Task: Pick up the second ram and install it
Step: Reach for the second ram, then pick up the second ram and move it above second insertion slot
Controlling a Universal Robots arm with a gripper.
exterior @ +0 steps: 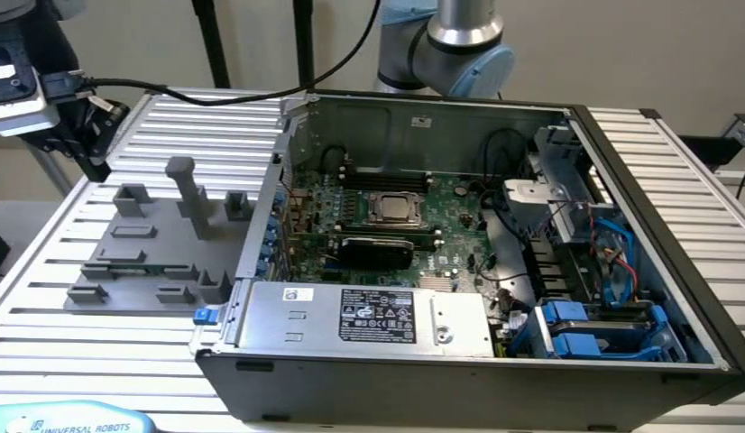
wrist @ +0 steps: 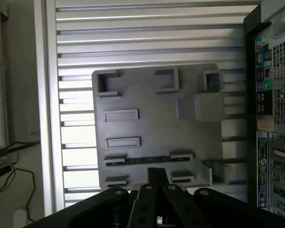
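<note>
Pincer closed, fingers together, nothing clamped. I hang above slatted aluminium table, near grey fixture plate, touching nothing. Second ram sits in plate's slot between grey blocks; seen from exterior, toward plate's near edge. Plate flat on table, just beside open computer case on exterior view's right. Green motherboard inside case. Black cable trails from my wrist across slats. Pale wall and black poles behind.
</note>
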